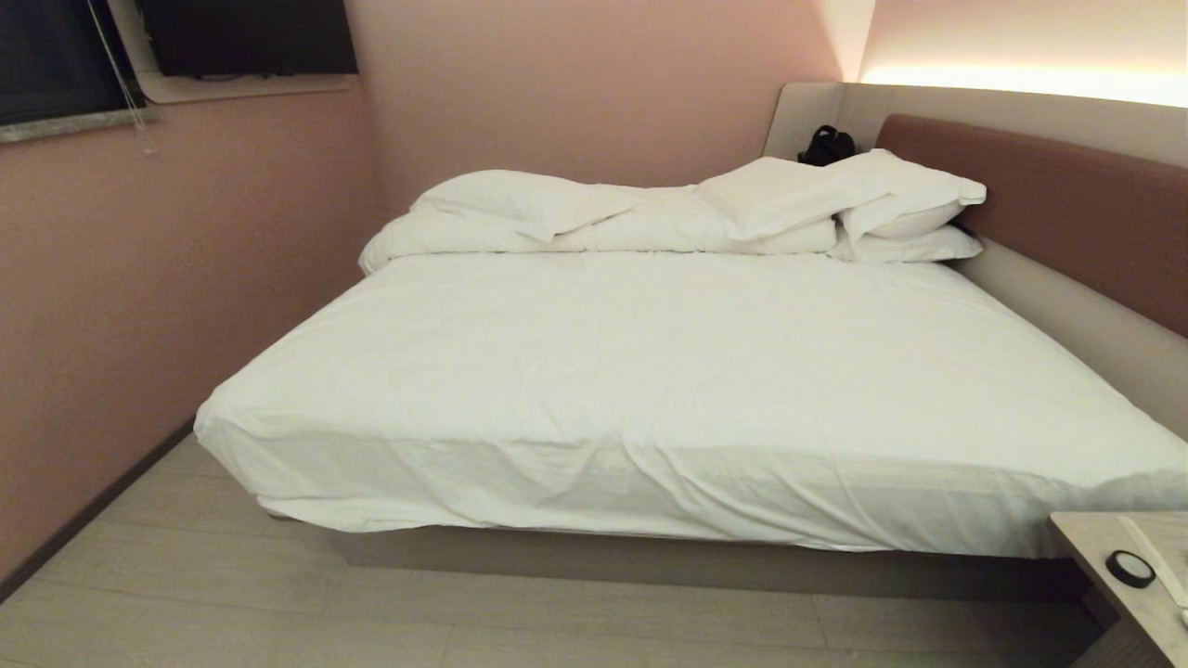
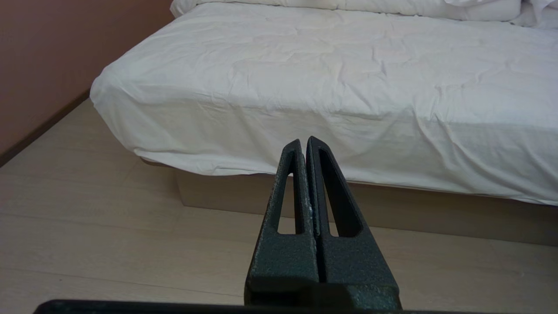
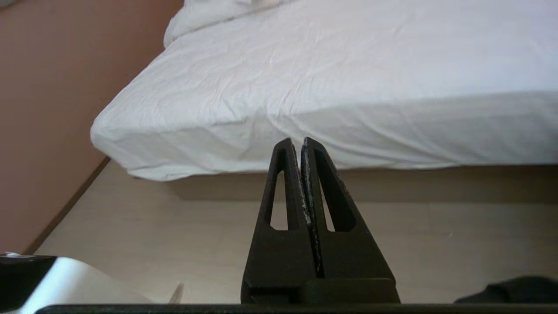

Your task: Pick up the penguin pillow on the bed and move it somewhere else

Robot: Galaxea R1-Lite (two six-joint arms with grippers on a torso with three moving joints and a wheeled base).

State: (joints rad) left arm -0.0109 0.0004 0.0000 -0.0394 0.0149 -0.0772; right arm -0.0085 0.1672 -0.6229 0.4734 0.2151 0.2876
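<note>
I can't see the penguin pillow anywhere. The bed point(image 1: 650, 371) shows only a white sheet, a folded duvet point(image 1: 603, 232) and plain white pillows point(image 1: 835, 199). My left gripper point(image 2: 304, 144) and right gripper point(image 3: 295, 144) are both held up level in front of the bed, fingers pressed together, holding nothing. I think I should look around for the pillow first and not reach yet.

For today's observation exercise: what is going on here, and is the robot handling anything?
Nothing is being handled. The bed has only its white sheet, with the duvet and white pillows at the far end; no penguin pillow shows in any view. The left gripper and right gripper are held level off the bed's near edge above the floor, jaws shut and empty.
</note>
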